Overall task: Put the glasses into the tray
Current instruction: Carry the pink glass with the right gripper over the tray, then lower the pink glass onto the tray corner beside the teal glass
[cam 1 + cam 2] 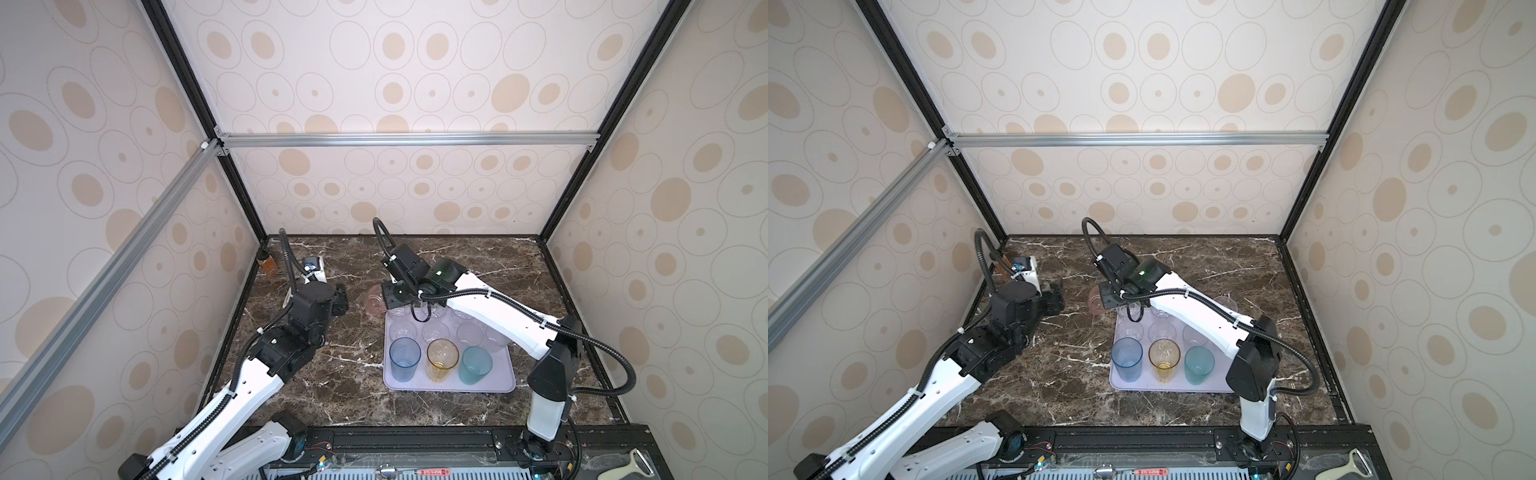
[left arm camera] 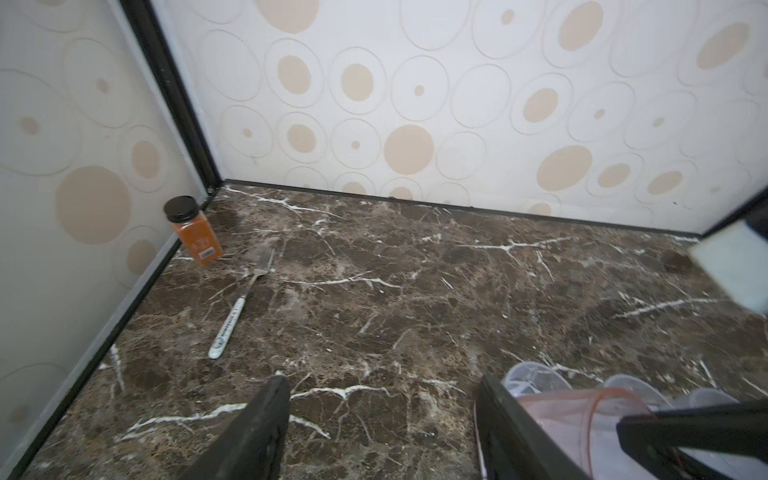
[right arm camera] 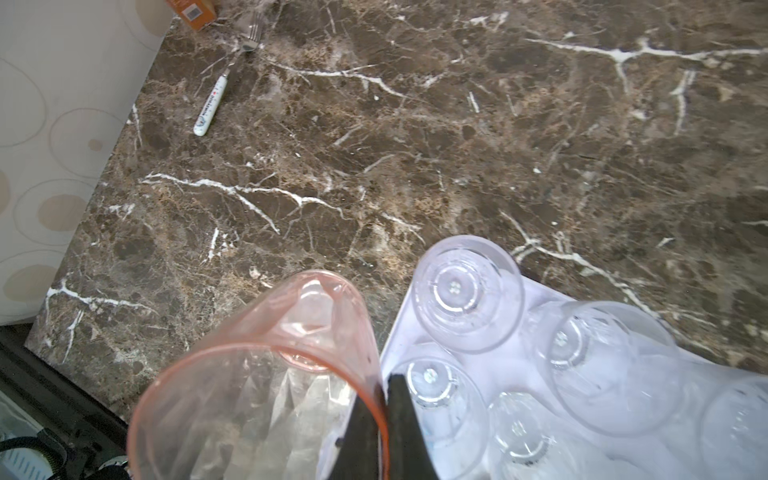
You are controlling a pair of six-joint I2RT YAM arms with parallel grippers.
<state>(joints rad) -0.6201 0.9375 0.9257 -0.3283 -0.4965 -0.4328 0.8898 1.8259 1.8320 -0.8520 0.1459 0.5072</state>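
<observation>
My right gripper (image 3: 384, 395) is shut on the rim of a small pink glass (image 3: 257, 374), one finger inside the wall and one outside. In both top views the pink glass (image 1: 375, 302) (image 1: 1095, 300) is over the marble, just outside the far left corner of the lavender tray (image 1: 451, 387) (image 1: 1177, 386). The tray holds a blue glass (image 1: 404, 358), an amber glass (image 1: 441, 358), a teal glass (image 1: 475, 365) and several clear glasses (image 3: 465, 291) behind them. My left gripper (image 2: 382, 395) (image 1: 343, 297) is open over bare marble, left of the pink glass (image 2: 582, 419), with nothing between its fingers.
A small amber bottle with a dark cap (image 2: 194, 232) (image 1: 266, 264) stands in the back left corner. A white-handled fork (image 2: 241, 311) (image 3: 216, 91) lies near it. A peeler (image 1: 636, 465) rests off the table at the front right. Patterned walls close three sides.
</observation>
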